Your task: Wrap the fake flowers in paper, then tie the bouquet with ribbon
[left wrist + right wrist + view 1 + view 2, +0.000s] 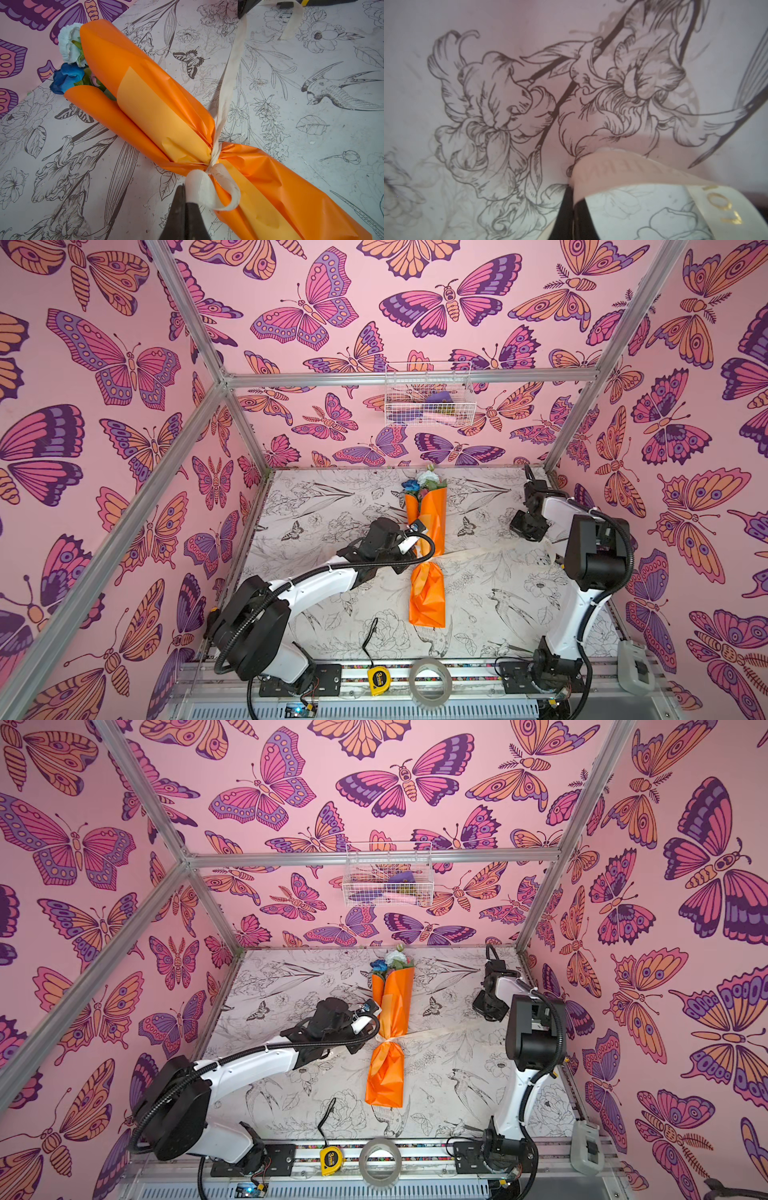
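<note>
**Left of the bouquet:** my left gripper, jaws pressed together, pinches a short loop of the cream ribbon right at the bouquet's cinched waist.

**Centre:** the bouquet lies flat on the table. Its orange wrap is gathered tight where the ribbon circles it. The white and blue flower heads are at its far end and the wrapped stems at its near end.

**Right of the bouquet:** the ribbon's long tail runs taut from the waist out to my right gripper. Its jaws are clamped on the tail, and the gold-printed end curls loose beyond the grip.

**Step in hand, as I judge it:** drawing the tie down, with both ends of the ribbon held. The crossing at the waist is bunched under the loop, so I cannot tell whether it is a finished knot or only a first half-hitch.

**Next move:** it calls for pulling the two grips apart, each away from the bouquet on its own side. The tension should be even and low, so that the waist tightens without the wrap sliding, twisting or tearing.
</note>
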Controlling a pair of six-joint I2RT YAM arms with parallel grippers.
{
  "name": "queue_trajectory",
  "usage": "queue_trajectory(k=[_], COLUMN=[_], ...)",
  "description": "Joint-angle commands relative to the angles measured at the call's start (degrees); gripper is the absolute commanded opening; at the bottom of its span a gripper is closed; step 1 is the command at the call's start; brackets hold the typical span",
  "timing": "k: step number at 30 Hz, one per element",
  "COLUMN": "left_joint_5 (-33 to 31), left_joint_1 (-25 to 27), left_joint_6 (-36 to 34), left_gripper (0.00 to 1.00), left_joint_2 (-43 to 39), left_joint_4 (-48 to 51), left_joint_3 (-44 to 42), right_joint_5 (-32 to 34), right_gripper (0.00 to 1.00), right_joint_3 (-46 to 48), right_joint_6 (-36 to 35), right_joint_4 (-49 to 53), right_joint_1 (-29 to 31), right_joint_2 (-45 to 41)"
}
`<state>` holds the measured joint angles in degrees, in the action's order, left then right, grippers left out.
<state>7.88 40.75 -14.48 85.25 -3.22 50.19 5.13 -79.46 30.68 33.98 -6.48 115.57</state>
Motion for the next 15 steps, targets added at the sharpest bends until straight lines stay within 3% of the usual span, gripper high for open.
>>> queue_trajectory(k=[1, 10, 15], left_joint_5=[-0.01, -0.67, -1.24], left_joint_1=[0.46, 1.04, 1.91], left_joint_6=[-0.81, -1.52, -3.46], left_gripper=[0.00, 0.00, 0.00], left_joint_2=[0.70, 2.76, 3.78], left_joint_4=[-0.96, -2.49, -4.66], left_joint_3=[0.99, 1.35, 1.84], right_joint_5=[-4.74, -6.72, -13.19], right_gripper=[0.00, 0.00, 0.00], right_joint_3=[-0.91, 0.69, -0.34], right_joint_6=[-1.83, -5.90, -7.03], right_joint_4=[-0.48, 1.10, 1.63], right_joint_1=[-0.11, 3.71, 8.53], right_joint_2=[1.07, -18.22, -28.92])
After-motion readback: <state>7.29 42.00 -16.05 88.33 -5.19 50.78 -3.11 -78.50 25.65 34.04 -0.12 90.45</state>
